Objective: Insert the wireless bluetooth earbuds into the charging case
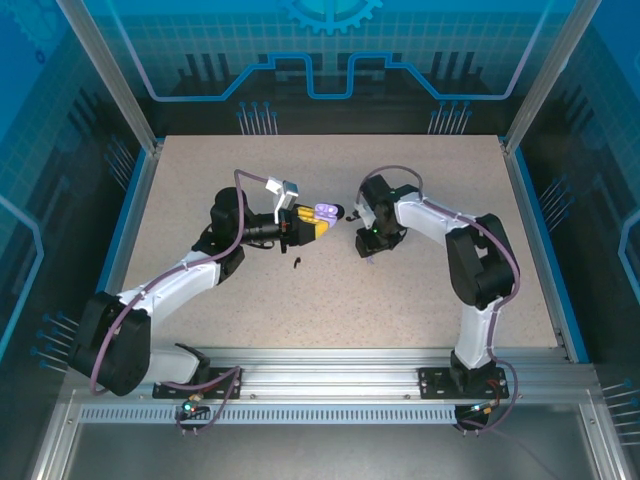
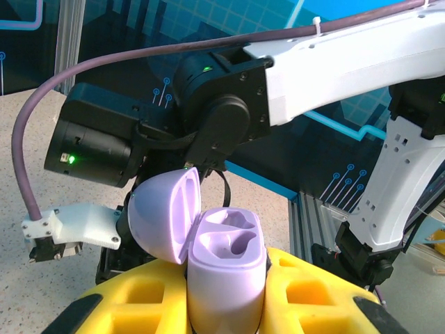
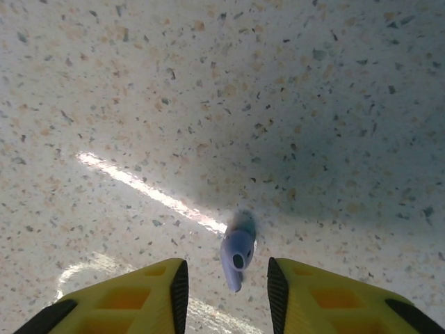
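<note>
A speckled beige table (image 1: pixel 420 300) sits inside blue-panelled walls. Over its middle, the left gripper (image 1: pixel 312 225) is clamped on the lavender charging case (image 2: pixel 226 278), which sits between its yellow fingers with the lid (image 2: pixel 163 219) swung open. Just to the right, the right gripper (image 3: pixel 226 282) points down at the table, jaws parted and gripping nothing. A lavender earbud (image 3: pixel 236 256) lies on the table between its fingertips. A black earbud (image 1: pixel 298 265) lies near the case, toward the near edge.

The speckled table (image 1: pixel 420 300) bears a lavender earbud (image 3: pixel 237 256) and, well apart, a black earbud (image 1: pixel 298 264).
</note>
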Controlling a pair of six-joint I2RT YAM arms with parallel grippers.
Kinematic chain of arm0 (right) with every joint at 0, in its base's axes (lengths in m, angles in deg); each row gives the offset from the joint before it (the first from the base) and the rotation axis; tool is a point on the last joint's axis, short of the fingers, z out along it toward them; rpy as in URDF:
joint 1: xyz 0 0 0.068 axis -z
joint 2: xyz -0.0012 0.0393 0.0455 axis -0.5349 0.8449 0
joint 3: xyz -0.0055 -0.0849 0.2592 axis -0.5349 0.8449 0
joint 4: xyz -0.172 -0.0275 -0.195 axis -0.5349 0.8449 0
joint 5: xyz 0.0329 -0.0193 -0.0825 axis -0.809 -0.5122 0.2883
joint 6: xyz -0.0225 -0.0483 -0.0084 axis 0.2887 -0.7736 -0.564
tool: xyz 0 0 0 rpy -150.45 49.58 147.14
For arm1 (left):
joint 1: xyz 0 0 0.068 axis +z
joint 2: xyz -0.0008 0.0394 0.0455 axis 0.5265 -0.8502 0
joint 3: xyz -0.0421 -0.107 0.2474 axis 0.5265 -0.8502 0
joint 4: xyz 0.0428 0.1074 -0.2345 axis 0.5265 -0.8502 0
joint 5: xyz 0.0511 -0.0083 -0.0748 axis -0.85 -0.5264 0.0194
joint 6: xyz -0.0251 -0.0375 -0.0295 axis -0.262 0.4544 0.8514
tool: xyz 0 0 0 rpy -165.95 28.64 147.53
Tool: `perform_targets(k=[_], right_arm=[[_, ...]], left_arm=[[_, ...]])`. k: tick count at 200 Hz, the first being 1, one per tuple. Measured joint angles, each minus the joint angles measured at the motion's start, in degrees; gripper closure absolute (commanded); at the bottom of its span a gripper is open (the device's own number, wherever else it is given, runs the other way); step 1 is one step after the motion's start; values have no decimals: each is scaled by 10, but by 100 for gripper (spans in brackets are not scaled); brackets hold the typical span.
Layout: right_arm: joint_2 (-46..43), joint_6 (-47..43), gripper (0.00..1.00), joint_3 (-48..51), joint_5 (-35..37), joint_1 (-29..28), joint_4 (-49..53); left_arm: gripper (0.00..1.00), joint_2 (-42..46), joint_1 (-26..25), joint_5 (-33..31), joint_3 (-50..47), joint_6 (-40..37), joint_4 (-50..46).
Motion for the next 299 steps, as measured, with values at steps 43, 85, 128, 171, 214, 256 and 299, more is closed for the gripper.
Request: perform_targets(k=[43,85,128,171,214,256,299], right_arm=[[29,-8,62,-14,0,-6,11],[36,-12,62,-17,0,-7,22],[49,-12,64,-18,2,-7,25],[52,-12,66,-25,7,-9,30],[53,-10,74,-25,18,-9,30],[53,-5,81,-25,26,-9,29],[32,9,84,3,0,-2,-10]], left_arm=[[91,0,0,-2,0,0,0],[91,0,0,-4,0,0,0],[91,0,0,-4,0,-8,0],[91,0,0,-6,0,-9,-2],[91,0,0,-6,-2,-10,-4],[91,0,0,-6,-5,-10,-5],[91,1,0,-11,-12,-10,-6]])
